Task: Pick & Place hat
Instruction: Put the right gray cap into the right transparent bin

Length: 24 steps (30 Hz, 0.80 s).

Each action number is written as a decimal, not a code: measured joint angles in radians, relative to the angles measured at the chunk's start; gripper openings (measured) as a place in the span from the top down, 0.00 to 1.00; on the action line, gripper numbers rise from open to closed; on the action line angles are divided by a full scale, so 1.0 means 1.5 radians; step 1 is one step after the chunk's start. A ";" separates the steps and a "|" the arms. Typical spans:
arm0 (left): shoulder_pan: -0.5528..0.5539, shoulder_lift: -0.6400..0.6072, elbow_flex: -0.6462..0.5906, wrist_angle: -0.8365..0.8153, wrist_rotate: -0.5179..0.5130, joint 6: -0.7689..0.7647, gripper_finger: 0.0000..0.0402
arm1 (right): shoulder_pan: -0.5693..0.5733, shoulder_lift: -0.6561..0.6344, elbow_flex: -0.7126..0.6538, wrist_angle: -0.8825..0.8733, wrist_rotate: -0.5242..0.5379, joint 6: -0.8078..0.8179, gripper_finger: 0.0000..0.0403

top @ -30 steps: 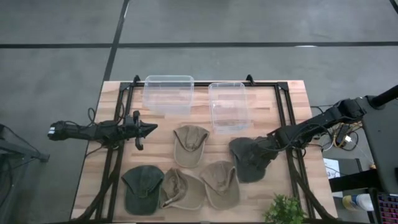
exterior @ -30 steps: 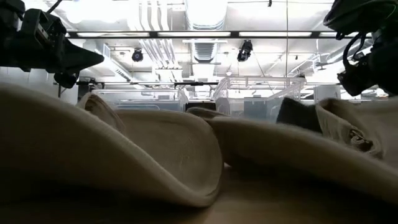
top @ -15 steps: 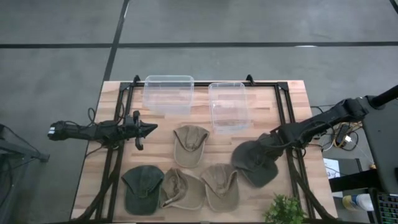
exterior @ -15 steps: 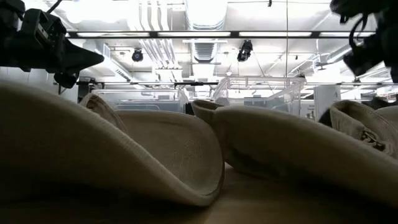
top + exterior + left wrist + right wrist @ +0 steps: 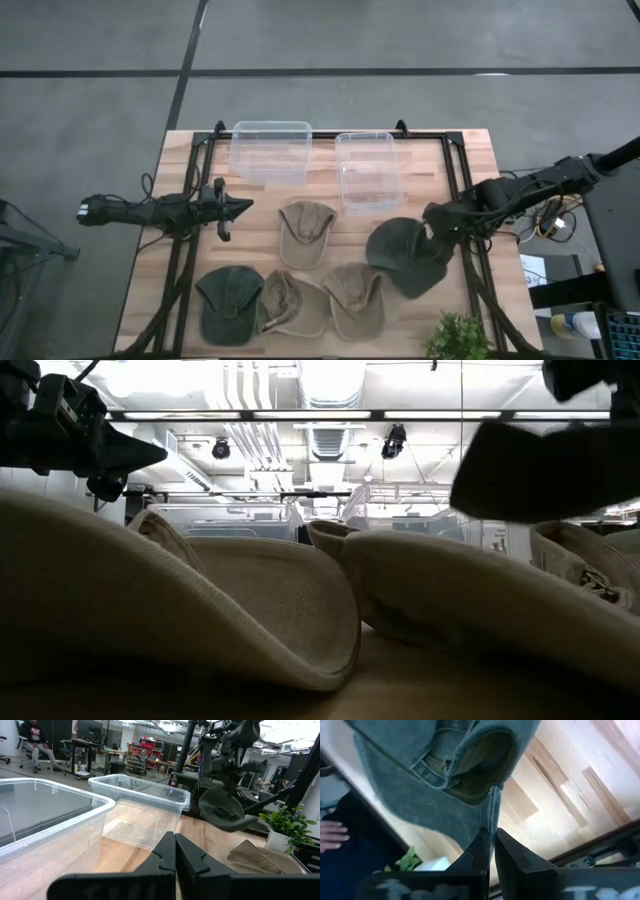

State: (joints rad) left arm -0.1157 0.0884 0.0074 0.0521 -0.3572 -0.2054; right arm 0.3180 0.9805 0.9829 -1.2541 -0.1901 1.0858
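Observation:
My right gripper (image 5: 432, 222) is shut on a dark green hat (image 5: 403, 256) over the table's right side. The low view shows this hat (image 5: 545, 470) hanging in the air, and the right wrist view looks into its hollow underside (image 5: 470, 765). My left gripper (image 5: 240, 207) waits shut above the table's left middle, holding nothing. A tan hat (image 5: 305, 232) lies mid-table. Another dark green hat (image 5: 228, 300) and two tan hats (image 5: 295, 303) (image 5: 355, 298) lie along the near edge. My right gripper pinches the dark green hat's rim (image 5: 492, 817) between its two fingers, at the hat's far right edge (image 5: 425, 232). The fingers slant down from the table's right side. The hat is lifted clear of the table and hangs below the fingers with its hollow side showing.
Two clear plastic bins (image 5: 271, 148) (image 5: 367, 170) stand side by side at the table's far edge. A small potted plant (image 5: 458, 338) sits at the near right corner. Black frame rails (image 5: 463, 190) run along the table's left and right sides.
My right gripper has risen and drawn a little toward the far edge, having closed on the dark green hat. The hat, which lay on the table beside a tan hat, has come up off the wood and now hangs clear.

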 joint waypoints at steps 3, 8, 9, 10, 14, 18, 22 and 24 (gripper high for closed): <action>0.000 0.000 0.000 0.000 0.000 0.000 1.00 | -0.001 -0.013 0.037 -0.005 0.022 -0.017 0.98; 0.000 0.000 0.000 0.000 0.000 0.000 1.00 | -0.009 -0.023 0.101 -0.004 0.124 -0.044 0.98; 0.000 0.000 0.000 0.000 0.000 0.000 1.00 | -0.014 -0.023 0.113 -0.004 0.156 -0.052 0.98; 0.000 0.000 0.000 0.000 0.000 0.000 1.00 | -0.019 -0.023 0.125 -0.004 0.191 -0.060 0.98; 0.000 0.000 0.000 0.000 0.000 0.000 1.00 | -0.056 -0.020 0.163 0.000 0.329 -0.100 0.98; 0.000 0.000 0.000 0.000 0.000 0.000 1.00 | -0.113 -0.017 0.188 0.008 0.396 -0.147 0.98; 0.000 0.000 0.000 0.000 0.000 0.000 1.00 | -0.185 -0.012 0.212 0.036 0.412 -0.203 0.98; 0.000 0.000 0.000 0.000 0.000 0.000 1.00 | -0.224 -0.010 0.221 0.071 0.409 -0.235 0.98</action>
State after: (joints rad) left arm -0.1158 0.0887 0.0074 0.0521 -0.3573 -0.2057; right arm -0.0187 0.9657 1.3144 -1.1478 0.4241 0.7327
